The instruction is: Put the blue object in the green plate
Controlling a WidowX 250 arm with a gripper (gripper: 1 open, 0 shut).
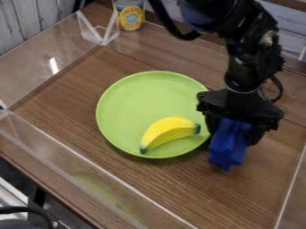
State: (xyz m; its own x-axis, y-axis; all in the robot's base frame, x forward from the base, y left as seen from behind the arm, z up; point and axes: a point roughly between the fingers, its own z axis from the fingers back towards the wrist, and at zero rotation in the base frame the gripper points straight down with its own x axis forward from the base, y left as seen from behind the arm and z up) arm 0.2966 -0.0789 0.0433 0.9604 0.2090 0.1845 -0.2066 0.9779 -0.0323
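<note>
1 green plate (pixel 134 100), 1 banana (pixel 169 133), 1 blue object (pixel 228 148).

Royal-blue object (pixel 227 148); lime-green plate (pixel 134 100); yellow banana (pixel 167 133); black end effector (pixel 239 127).

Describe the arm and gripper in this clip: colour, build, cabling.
The arm is all black, built of chunky rounded segments, with black cables looping beside its upper part. The gripper is black too, a wide blocky body with short fingers. No markings are legible.

Table (pixel 72 107): dark wood-grain top. Resting on it: green plate (pixel 131 103) near the centre. Blue object (pixel 228 148) held in the gripper just beside the plate's right rim.
</note>
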